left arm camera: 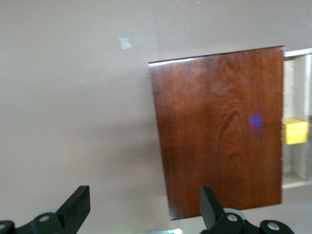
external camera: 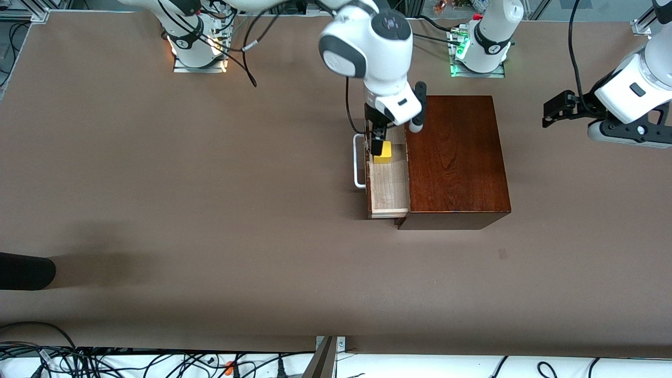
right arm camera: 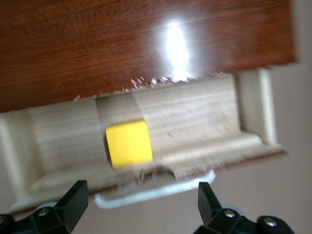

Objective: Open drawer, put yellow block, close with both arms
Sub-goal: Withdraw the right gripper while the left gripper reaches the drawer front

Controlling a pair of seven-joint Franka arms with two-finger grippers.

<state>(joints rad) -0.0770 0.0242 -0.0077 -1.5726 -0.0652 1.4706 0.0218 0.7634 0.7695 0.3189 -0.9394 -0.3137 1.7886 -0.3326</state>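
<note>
The drawer (external camera: 389, 191) of the dark wooden box (external camera: 457, 157) is pulled out toward the right arm's end of the table, white handle (external camera: 359, 163) outward. The yellow block (external camera: 384, 151) lies inside it on the pale wood. My right gripper (external camera: 377, 143) hangs open just over the block and the drawer's front. In the right wrist view the block (right arm camera: 128, 144) sits in the drawer (right arm camera: 195, 117) above the handle (right arm camera: 156, 192), between my spread fingers (right arm camera: 73, 202). My left gripper (external camera: 554, 111) is open and empty, up in the air past the box at the left arm's end.
The left wrist view shows the box top (left arm camera: 219, 131), the block (left arm camera: 295, 131) and bare table. A dark object (external camera: 26, 270) lies at the table's edge at the right arm's end. A small patch (external camera: 502, 253) marks the table nearer the camera than the box.
</note>
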